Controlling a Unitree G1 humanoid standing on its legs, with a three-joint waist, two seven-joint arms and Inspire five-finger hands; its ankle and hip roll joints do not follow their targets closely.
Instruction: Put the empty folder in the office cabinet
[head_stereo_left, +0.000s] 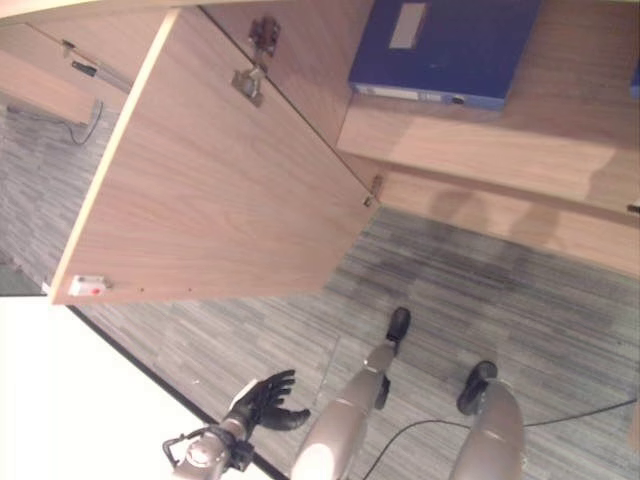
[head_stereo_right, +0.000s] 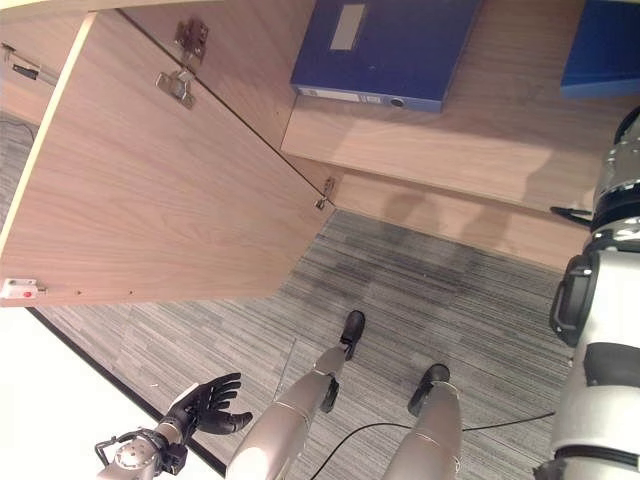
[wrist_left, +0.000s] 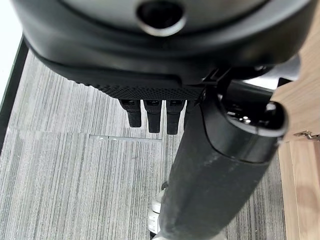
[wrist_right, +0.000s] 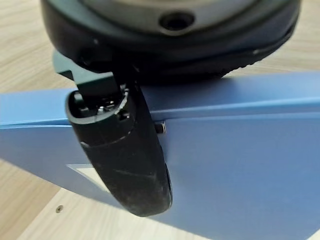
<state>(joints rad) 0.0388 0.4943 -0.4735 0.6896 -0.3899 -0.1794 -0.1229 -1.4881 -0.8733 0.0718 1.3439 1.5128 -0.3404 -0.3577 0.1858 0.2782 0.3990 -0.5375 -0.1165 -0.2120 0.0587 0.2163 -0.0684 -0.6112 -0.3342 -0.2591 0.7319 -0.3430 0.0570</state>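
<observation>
Setting: office cabinet (head_stereo_left: 480, 150), door (head_stereo_left: 210, 190) swung open, grey carpet below.
Folder: blue folder (wrist_right: 235, 165) on shelf, right robot hand (wrist_right: 125, 160) thumb pressed against it; finger grip unclear.
Left robot hand (head_stereo_left: 265, 400): relaxed, empty.
Risk: careless withdrawal may drag folder off.

Your two head views look down on the same cabinet door (head_stereo_left: 210, 170) and carpet floor (head_stereo_left: 480, 310); each wrist view hugs its own hand.

Floor: grey striped carpet (head_stereo_left: 520, 320) below the furniture.
White surface: a bright white area (head_stereo_left: 60, 400) at lower left, edged by a black strip (head_stereo_left: 140, 368).
Wooden unit: another wood-grain piece (head_stereo_left: 40, 60) at upper left, with a cord (head_stereo_left: 88, 120) hanging beside it.
</observation>
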